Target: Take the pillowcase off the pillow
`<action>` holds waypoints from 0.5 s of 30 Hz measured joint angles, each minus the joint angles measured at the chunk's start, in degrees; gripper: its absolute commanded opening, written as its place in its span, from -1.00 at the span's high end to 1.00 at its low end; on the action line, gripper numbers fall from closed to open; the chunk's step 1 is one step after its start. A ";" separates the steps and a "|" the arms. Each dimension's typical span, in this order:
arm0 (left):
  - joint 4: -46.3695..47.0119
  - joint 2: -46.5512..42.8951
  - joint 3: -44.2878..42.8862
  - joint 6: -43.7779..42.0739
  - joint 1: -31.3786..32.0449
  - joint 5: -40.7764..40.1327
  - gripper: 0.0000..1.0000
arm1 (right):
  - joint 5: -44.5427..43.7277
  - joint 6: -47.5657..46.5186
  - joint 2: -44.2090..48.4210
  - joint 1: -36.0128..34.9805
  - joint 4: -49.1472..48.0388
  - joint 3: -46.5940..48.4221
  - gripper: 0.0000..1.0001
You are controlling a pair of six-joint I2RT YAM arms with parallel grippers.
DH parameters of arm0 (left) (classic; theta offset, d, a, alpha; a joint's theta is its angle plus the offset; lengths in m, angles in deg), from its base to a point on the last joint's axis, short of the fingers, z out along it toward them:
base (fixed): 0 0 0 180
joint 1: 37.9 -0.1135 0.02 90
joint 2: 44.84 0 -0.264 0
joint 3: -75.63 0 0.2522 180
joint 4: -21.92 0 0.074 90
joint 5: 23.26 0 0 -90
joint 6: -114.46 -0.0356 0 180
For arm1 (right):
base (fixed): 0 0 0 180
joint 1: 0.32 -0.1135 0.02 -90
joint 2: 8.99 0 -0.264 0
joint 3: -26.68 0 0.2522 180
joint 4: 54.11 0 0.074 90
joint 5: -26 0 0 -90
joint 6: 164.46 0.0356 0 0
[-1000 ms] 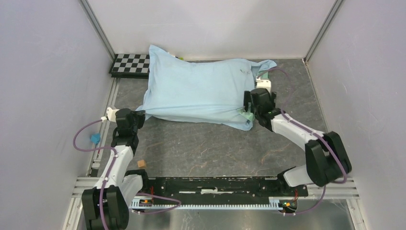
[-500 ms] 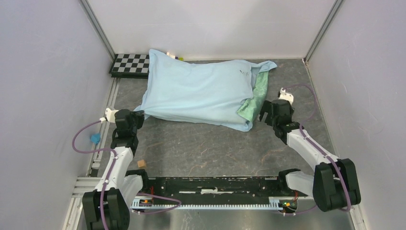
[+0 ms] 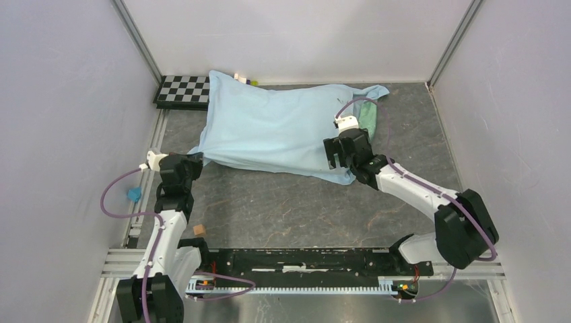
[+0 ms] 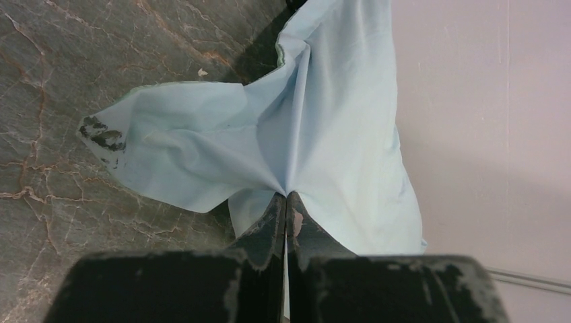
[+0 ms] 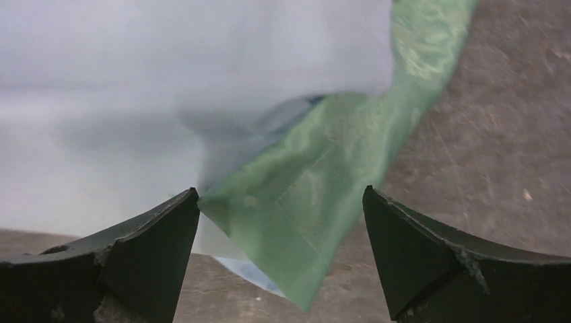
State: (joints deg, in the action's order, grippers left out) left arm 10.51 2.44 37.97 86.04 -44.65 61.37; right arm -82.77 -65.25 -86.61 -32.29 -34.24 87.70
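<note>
The light-blue pillowcase [image 3: 276, 128] lies bulging across the back of the table; the pillow itself is hidden inside it. My left gripper [image 3: 190, 160] is shut on the pillowcase's near-left corner, and in the left wrist view the blue cloth [image 4: 316, 134] bunches into the closed left gripper [image 4: 287, 196]. My right gripper [image 3: 339, 156] is open over the case's near-right end. In the right wrist view the pale green inner flap [image 5: 323, 195] hangs between the spread fingers of the right gripper [image 5: 281, 202], touching the left one. The green flap [image 3: 368, 116] also shows at the case's right end.
A checkerboard [image 3: 183, 91] lies at the back left, partly under the case. A small wooden cube [image 3: 198, 230] and a blue object [image 3: 134, 195] sit near the left arm. Grey walls close the sides and the back.
My right gripper pulled back to the right off the case's end, exposing the green flap, then swung in again over that end. The left gripper kept its hold.
</note>
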 measured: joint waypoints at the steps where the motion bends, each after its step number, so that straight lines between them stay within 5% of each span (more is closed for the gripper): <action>1: 0.00 -0.13 0.00 0.00 0.00 0.00 0.93 | -2.60 -0.13 -1.09 -0.02 0.98 0.20 -0.96; 5: -0.04 -0.24 0.00 -0.02 0.00 0.00 0.93 | -8.81 1.16 -3.43 1.68 4.00 0.24 -0.83; 13: -0.09 -0.26 0.00 -0.07 0.00 -0.02 0.93 | -3.63 11.74 8.46 22.62 -0.94 -13.79 0.17; 15: -0.09 -0.26 0.00 -0.07 0.00 0.00 0.92 | -1.79 13.16 8.83 23.61 -0.87 -14.60 0.27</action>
State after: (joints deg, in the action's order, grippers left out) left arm 10.43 2.18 37.97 85.98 -44.65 61.37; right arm -84.56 -52.09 -77.78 -8.68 -35.12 73.10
